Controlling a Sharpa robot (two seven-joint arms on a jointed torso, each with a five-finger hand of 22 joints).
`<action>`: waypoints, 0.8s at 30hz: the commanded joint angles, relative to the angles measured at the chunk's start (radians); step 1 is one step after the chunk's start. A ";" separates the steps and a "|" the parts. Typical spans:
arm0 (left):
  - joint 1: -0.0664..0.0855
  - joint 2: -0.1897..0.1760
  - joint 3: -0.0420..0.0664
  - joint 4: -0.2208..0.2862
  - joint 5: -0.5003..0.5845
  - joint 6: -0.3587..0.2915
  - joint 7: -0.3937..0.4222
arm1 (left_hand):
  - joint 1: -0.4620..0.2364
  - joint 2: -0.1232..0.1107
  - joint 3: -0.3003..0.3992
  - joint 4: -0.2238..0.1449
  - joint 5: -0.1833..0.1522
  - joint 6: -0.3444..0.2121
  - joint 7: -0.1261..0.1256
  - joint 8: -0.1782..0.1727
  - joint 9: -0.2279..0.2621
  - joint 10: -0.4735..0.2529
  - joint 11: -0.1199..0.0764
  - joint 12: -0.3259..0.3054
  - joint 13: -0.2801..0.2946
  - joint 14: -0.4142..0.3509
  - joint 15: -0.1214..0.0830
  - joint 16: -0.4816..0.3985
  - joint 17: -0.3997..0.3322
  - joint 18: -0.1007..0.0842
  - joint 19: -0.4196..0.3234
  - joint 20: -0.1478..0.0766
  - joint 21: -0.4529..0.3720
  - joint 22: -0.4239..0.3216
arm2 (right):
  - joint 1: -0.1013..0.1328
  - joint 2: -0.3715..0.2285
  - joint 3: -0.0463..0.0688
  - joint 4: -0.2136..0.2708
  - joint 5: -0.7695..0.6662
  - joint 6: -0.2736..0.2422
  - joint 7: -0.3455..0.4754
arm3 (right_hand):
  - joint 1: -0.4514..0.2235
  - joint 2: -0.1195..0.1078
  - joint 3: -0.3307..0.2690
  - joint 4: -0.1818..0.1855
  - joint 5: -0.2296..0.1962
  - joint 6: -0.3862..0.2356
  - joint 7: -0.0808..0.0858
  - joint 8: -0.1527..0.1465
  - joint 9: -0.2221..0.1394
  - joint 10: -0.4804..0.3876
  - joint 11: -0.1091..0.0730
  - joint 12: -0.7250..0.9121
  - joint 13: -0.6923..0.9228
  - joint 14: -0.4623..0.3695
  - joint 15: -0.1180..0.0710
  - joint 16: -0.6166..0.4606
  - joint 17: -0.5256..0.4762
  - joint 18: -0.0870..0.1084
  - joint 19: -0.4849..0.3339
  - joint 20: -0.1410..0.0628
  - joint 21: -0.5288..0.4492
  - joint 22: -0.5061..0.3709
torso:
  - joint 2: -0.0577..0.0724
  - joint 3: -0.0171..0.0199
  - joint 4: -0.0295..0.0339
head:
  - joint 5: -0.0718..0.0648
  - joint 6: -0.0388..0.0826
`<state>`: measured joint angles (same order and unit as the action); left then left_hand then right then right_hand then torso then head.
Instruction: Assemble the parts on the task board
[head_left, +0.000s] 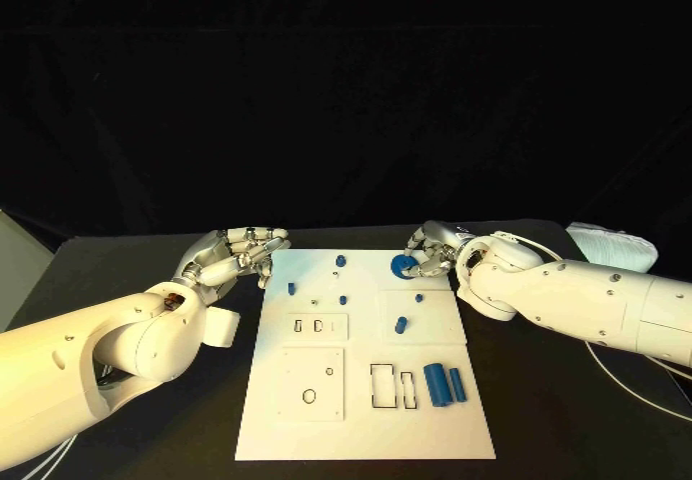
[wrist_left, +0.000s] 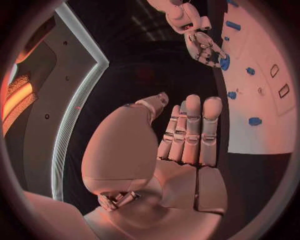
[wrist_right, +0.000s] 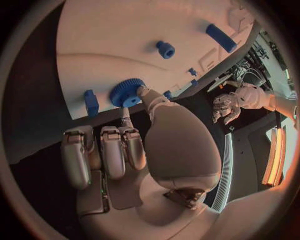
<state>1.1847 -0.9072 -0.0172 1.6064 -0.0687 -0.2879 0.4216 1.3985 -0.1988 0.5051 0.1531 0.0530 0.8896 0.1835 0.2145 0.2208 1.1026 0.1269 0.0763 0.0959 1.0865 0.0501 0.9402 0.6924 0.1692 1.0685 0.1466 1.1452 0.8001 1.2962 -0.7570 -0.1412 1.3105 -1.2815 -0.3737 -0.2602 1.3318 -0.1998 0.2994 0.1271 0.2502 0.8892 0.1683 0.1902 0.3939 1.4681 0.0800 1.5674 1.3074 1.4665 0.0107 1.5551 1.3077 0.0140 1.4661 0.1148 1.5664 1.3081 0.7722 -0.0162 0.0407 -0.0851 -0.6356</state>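
Observation:
The white task board (head_left: 368, 420) lies in the middle of the black table. My right hand (head_left: 438, 250) is over its far right part and pinches a blue gear (head_left: 405, 264) between thumb and a finger; the right wrist view shows the gear (wrist_right: 127, 92) at the board's surface, beside a small blue block (wrist_right: 91, 102). Whether the gear rests on the board I cannot tell. My left hand (head_left: 238, 255) hovers at the board's far left edge, fingers (wrist_left: 194, 125) straight and side by side, holding nothing. Small blue pegs (head_left: 340, 260) stand in the far half, and two blue cylinders (head_left: 444, 385) lie near right.
An oblong blue piece (head_left: 400, 324) lies mid-board. Outlined recesses (head_left: 389, 385) and small slots (head_left: 315, 326) mark the board's near half. A white bundle (head_left: 613, 245) sits on the table at the far right, and a pale cable (head_left: 642, 390) runs along the right side.

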 joint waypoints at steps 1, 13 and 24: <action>0.001 0.002 0.001 0.001 -0.001 0.014 0.005 | -0.008 0.003 0.000 -0.005 -0.002 -0.008 0.000 -0.004 0.001 -0.007 -0.002 0.005 -0.001 0.005 0.001 0.004 -0.001 -0.014 0.004 0.002 0.006 0.000 | -0.003 -0.001 -0.001 -0.003 -0.003 0.021 0.000 | 0.004 0.015 0.013 0.004 0.010 0.015 -0.002 0.005 -0.001 0.103 0.004 0.003 0.263 0.094 0.001 0.003 0.215 -0.014 0.105 0.003 0.004 0.263 | -0.001 0.0003 -0.0005 | 0.001 -0.006; 0.001 0.002 0.001 0.000 -0.001 0.014 0.005 | -0.009 0.004 0.002 -0.007 -0.002 -0.007 0.000 -0.003 0.002 -0.008 -0.001 0.006 -0.001 0.006 0.001 0.005 -0.002 -0.014 0.004 0.002 0.007 0.001 | -0.004 -0.007 -0.001 0.007 -0.024 -0.016 -0.005 | 0.017 0.019 0.113 0.001 0.058 0.055 -0.012 0.000 -0.012 0.103 -0.006 0.003 0.263 0.093 -0.008 0.002 0.213 -0.014 0.105 -0.005 0.004 0.263 | -0.001 0.0002 0.0000 | -0.003 -0.001; 0.001 0.005 0.001 -0.003 0.000 0.015 0.005 | -0.009 0.004 0.002 -0.007 -0.002 -0.007 0.000 -0.003 0.002 -0.008 -0.001 0.006 -0.001 0.006 0.001 0.005 -0.002 -0.014 0.004 0.002 0.007 0.001 | -0.004 -0.010 -0.001 0.057 -0.097 -0.132 0.005 | 0.003 0.008 0.157 -0.008 0.056 0.101 -0.026 0.012 -0.008 0.103 -0.018 0.003 0.263 0.094 -0.018 0.003 0.216 -0.014 0.105 -0.013 0.004 0.263 | -0.002 0.0000 0.0003 | -0.002 -0.003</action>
<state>1.1847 -0.9057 -0.0172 1.6028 -0.0688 -0.2880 0.4207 1.3985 -0.1987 0.5051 0.1532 0.0530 0.8896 0.1835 0.2145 0.2221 1.1026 0.1269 0.0763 0.0960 1.0865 0.0501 0.9402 0.6914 0.1692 1.0685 0.1466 1.1491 0.7999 1.2925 -0.7671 -0.1426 1.3570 -1.3205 -0.4365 -0.2616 1.3449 -0.1874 0.4490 0.1183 0.3056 0.9501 0.1578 0.1867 0.3783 1.4644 0.0689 1.5673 1.3080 1.4645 0.0010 1.5550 1.3076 0.0141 1.4662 0.1070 1.5663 1.3078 0.7714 -0.0161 0.0407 -0.0865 -0.6371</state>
